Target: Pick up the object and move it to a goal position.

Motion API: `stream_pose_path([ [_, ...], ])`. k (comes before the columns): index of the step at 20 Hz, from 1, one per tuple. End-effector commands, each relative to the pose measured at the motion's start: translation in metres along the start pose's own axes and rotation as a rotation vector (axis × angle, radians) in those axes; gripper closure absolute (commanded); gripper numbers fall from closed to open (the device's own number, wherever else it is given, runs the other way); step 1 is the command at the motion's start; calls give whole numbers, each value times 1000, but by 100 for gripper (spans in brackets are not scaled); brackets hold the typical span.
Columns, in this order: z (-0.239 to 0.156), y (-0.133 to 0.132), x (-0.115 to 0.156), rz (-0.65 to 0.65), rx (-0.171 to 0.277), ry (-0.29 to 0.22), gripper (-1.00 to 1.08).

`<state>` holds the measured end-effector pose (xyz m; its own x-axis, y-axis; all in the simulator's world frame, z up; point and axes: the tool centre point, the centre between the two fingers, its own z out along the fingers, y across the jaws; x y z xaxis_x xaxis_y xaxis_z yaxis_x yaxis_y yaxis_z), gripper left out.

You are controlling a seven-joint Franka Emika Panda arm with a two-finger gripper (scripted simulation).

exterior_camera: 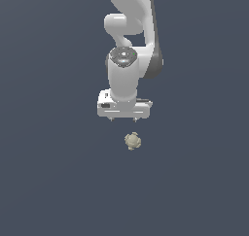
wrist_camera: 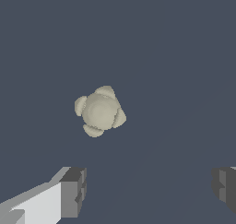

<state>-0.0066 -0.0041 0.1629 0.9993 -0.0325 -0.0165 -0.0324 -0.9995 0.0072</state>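
object (exterior_camera: 132, 141): small beige-tan blob, round core with stubby rounded knobs, matte; lies alone on the surface, just in front of the tool, clear of it
tool (exterior_camera: 124, 118): white glossy body; spread wide, holds nothing
fingers (wrist_camera: 73, 191): blocky, dark grey ribbed pads on light grey backing
arm (exterior_camera: 131, 31): smooth white shell, dark grey joint parts
surface (exterior_camera: 48, 181): flat plain slate blue, no texture
writing: none readable
exterior view: shows arm and tool body; fingertips barely visible
wrist view: shows object's four knobs, both pads far apart
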Motion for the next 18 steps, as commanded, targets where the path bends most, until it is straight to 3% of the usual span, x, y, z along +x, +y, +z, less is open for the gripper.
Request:
stream_pose_path([
  [1,0,0,0,0,0,0,-92],
  [10,3,20,-3,12,-36,-20,-92],
  [18,7,16,0,-18,-34,-18,-92],
])
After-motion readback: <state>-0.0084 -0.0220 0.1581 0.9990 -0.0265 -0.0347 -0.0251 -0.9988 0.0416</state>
